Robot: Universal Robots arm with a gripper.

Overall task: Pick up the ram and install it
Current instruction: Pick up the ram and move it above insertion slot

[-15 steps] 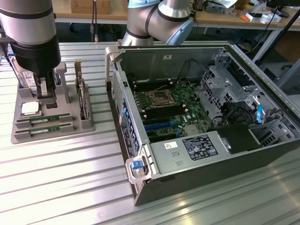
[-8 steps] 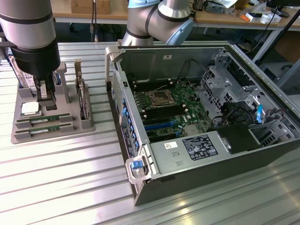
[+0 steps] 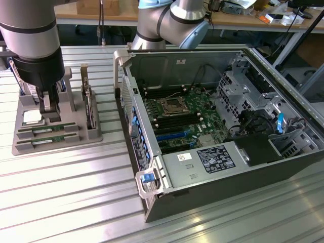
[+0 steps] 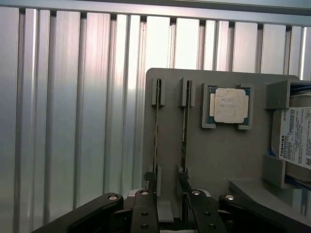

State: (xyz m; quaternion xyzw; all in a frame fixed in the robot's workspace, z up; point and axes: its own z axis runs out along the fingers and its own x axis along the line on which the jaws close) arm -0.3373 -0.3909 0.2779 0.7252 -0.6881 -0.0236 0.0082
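I have the gripper hovering over the grey tray, fingers apart; both ram sticks stand on edge in their slots beside the CPU chip, neither gripped.

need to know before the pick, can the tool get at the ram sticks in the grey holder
Likely yes: the tool hangs over the grey holder, and both ram sticks sit uncovered in their slots.

The arm is bent over from the back, and the wrist is pointed straight down at the exterior view's left. The gripper is held low, its fingers set apart.
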